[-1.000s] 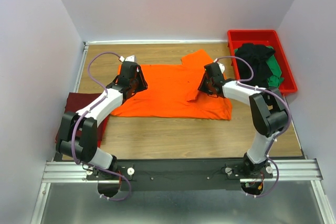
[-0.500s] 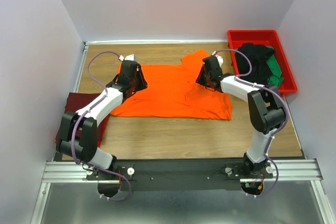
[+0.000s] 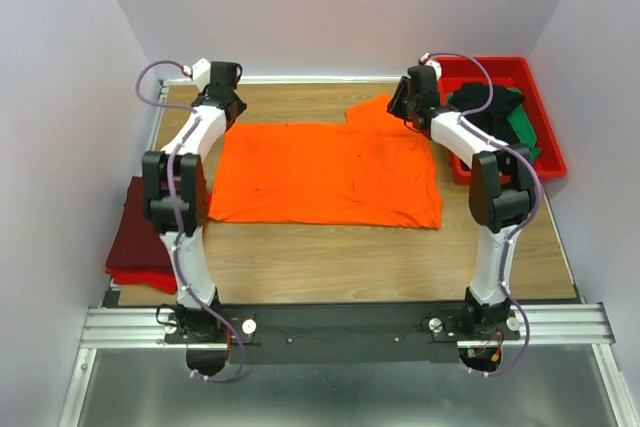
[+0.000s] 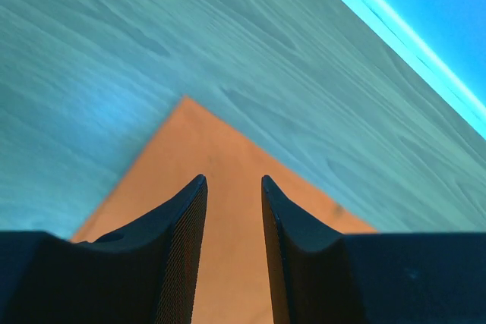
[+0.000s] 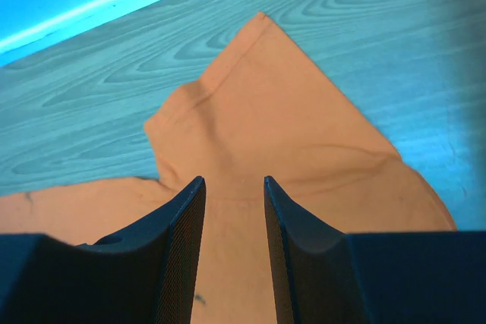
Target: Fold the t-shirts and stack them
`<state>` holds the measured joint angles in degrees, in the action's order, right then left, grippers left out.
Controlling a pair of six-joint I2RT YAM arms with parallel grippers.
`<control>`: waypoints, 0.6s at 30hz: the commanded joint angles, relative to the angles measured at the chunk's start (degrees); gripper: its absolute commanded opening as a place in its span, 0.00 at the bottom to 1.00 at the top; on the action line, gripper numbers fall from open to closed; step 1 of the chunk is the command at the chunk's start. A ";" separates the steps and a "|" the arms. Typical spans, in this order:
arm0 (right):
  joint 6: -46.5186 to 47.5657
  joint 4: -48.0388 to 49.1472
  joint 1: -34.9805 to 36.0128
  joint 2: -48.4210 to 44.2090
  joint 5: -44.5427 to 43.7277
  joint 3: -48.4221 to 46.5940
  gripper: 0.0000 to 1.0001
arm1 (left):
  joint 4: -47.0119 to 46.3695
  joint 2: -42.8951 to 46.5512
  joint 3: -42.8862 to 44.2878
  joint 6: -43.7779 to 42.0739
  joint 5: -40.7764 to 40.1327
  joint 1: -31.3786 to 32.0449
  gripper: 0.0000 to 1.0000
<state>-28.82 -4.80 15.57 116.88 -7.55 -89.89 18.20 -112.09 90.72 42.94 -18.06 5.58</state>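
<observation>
The wooden table [image 3: 330,252] is stretching out wide, with white walls [image 3: 330,7] closing it in on three sides. The red plastic tray [image 3: 510,62] is sitting at the far right corner (long side along the table's edge), and an aluminium rail [image 3: 120,325] is running across the near edge.
</observation>
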 commanded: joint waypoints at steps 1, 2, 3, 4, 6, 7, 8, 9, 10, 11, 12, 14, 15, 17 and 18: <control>4.11 -0.39 0.16 5.10 2.54 -4.33 0.44 | 9.56 -11.00 12.15 0.13 -9.00 -0.40 0.42; 4.47 -0.39 0.07 5.63 2.63 -4.94 0.44 | 10.45 -12.78 14.29 -0.31 -9.44 -0.49 0.42; 4.73 -0.39 -0.02 6.07 3.06 -5.99 0.44 | 12.02 -14.45 17.88 -0.40 -10.58 -0.40 0.42; 5.26 -0.39 -0.28 6.60 3.33 -6.52 0.44 | 12.82 -15.95 19.57 -0.40 -10.94 -0.49 0.42; 6.05 -0.39 -0.37 8.10 4.04 -8.01 0.44 | 15.97 -20.43 24.56 -0.49 -12.25 -0.49 0.41; 6.58 -0.39 -0.46 8.54 4.30 -8.46 0.44 | 16.95 -21.66 25.90 -0.14 -12.69 -0.49 0.41; 6.76 -0.30 -0.54 8.89 4.39 -8.81 0.44 | 17.48 -23.68 26.87 0.04 -12.87 -0.49 0.42; 6.93 -0.21 -0.63 9.50 4.56 -8.99 0.44 | 17.92 -24.39 28.27 0.04 -13.05 -0.57 0.41; 7.02 -0.30 -0.72 9.77 4.56 -9.43 0.44 | 18.01 -25.62 28.90 0.13 -12.96 -0.75 0.42; 7.02 -0.30 -0.89 9.94 4.82 -9.52 0.44 | 17.84 -26.15 29.42 0.04 -12.70 -0.92 0.41; 7.02 -0.30 -0.90 10.21 5.35 -9.52 0.44 | 18.54 -26.68 31.00 0.21 -12.26 -1.01 0.41; 7.02 -0.21 -1.07 10.47 5.62 -9.34 0.44 | 19.24 -28.09 31.89 1.00 -12.52 -1.01 0.40; 6.93 -0.21 -0.98 10.65 5.88 -9.17 0.44 | 20.38 -28.35 32.33 1.44 -12.70 -1.01 0.40; 6.85 -0.12 -1.25 10.82 5.97 -8.82 0.44 | 20.39 -28.36 31.63 2.15 -12.70 -1.01 0.40; 6.85 -0.12 -1.25 10.83 5.88 -8.81 0.44 | 20.30 -28.18 31.10 2.50 -12.70 -1.01 0.40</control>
<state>-22.94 -4.78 14.85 126.04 -3.20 -97.47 35.97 -139.74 121.21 43.38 -27.86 4.86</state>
